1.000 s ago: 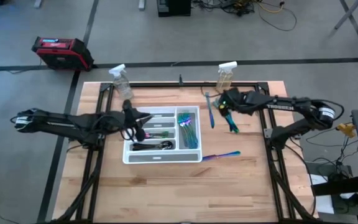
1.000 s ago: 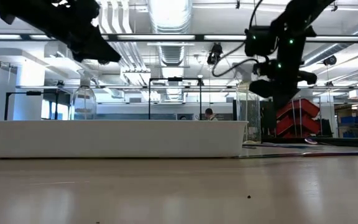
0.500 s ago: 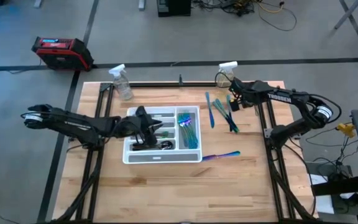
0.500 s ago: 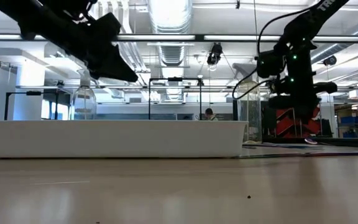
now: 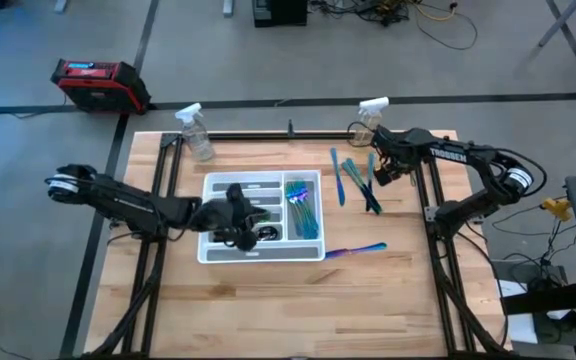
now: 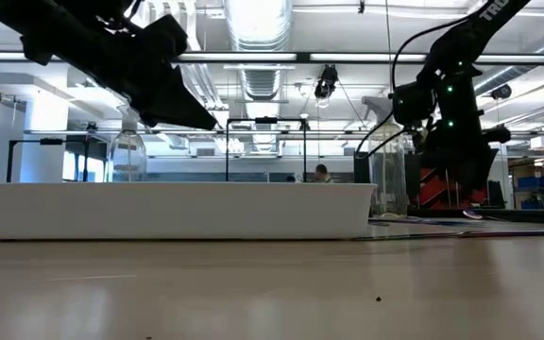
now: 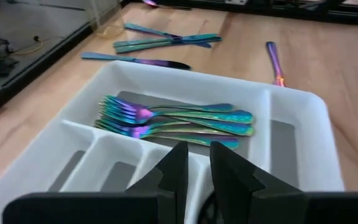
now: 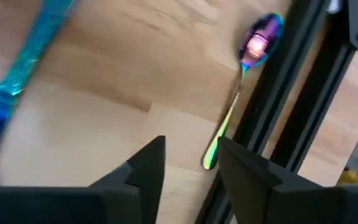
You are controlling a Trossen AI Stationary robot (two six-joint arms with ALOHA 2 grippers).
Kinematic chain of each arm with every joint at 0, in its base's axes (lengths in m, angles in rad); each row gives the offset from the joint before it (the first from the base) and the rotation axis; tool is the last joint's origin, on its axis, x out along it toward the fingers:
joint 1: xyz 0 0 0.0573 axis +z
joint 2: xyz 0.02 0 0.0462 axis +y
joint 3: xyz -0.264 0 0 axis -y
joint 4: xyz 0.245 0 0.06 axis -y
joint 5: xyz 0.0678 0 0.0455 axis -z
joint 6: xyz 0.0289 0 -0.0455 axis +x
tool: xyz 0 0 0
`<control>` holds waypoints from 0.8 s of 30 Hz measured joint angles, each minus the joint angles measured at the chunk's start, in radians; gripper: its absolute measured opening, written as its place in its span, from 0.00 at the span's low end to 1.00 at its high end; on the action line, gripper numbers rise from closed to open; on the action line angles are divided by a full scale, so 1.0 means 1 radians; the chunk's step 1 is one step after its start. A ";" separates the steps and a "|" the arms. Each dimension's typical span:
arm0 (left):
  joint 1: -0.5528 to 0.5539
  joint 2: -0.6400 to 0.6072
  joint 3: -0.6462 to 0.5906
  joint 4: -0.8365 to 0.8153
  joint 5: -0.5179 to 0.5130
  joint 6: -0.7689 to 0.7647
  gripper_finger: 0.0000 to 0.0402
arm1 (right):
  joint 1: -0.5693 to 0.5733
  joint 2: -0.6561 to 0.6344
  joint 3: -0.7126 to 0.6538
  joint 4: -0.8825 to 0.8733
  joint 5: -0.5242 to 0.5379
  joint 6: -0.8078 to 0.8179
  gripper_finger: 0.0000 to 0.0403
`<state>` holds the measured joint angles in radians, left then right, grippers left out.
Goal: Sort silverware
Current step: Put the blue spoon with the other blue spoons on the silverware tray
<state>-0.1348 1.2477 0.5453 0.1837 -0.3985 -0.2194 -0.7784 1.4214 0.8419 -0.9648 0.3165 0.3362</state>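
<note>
1. The right hand (image 8: 188,163), fingers parted and empty, hovers at the counter's (image 5: 268,300) far right edge over a spoon (image 8: 244,81) by the rail.
2. The left hand (image 7: 194,171), fingers narrowly apart with nothing visible between them, hangs over the white tray (image 5: 213,250) holding sorted forks (image 7: 166,121).
3. Judged step: picking the spoon; next, descend and close on its handle.

From above, the left tool (image 5: 236,205) covers part of the white plastic compartment tray (image 5: 308,250), so the dark utensils (image 5: 266,233) beneath it cannot be told apart. In the low view the tray's wall (image 6: 173,210) hides everything inside. In the right wrist view the iridescent spoon (image 8: 253,46) is blurred, its handle end in view between the right tool's fingers (image 8: 250,180), and a teal utensil (image 8: 20,68) is cut off by the frame edge. The right tool (image 5: 380,172) is too small from above to judge its gap.
</note>
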 joint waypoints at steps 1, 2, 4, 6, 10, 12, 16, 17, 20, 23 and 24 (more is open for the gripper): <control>-0.006 0.002 0.000 0.001 0.000 0.000 0.13 | 0.018 -0.001 -0.001 0.004 -0.003 -0.008 0.37; -0.009 0.003 0.000 0.001 0.000 0.000 0.13 | 0.037 -0.002 -0.003 0.004 -0.004 -0.011 0.38; -0.011 0.004 0.000 0.002 -0.001 -0.004 0.13 | 0.083 -0.006 -0.006 0.000 -0.003 -0.022 0.39; -0.010 0.004 0.000 0.002 -0.002 -0.009 0.13 | 0.129 -0.012 -0.009 -0.019 -0.002 -0.034 0.40; -0.010 0.002 0.000 0.007 -0.003 -0.018 0.13 | 0.183 -0.013 -0.009 -0.172 0.002 -0.043 0.40; -0.010 0.001 0.000 0.020 -0.004 -0.018 0.13 | 0.185 -0.013 -0.013 -0.273 0.055 -0.040 0.40; -0.010 0.003 0.000 0.064 -0.005 -0.018 0.13 | 0.171 -0.013 -0.026 -0.370 0.133 -0.012 0.39; -0.010 0.004 0.000 0.076 -0.005 -0.019 0.13 | 0.164 -0.013 -0.027 -0.363 0.134 -0.012 0.39; -0.012 0.010 0.000 0.080 -0.005 -0.018 0.13 | 0.140 -0.012 -0.027 -0.352 0.154 -0.003 0.39; -0.013 0.016 0.000 0.082 -0.005 -0.019 0.13 | 0.104 -0.011 -0.032 -0.269 0.223 0.039 0.39; -0.013 0.018 0.000 0.085 -0.005 -0.019 0.13 | 0.090 -0.012 -0.037 -0.228 0.227 0.047 0.38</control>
<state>-0.1474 1.2656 0.5453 0.2683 -0.4030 -0.2385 -0.6883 1.4097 0.8048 -1.1924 0.5430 0.3834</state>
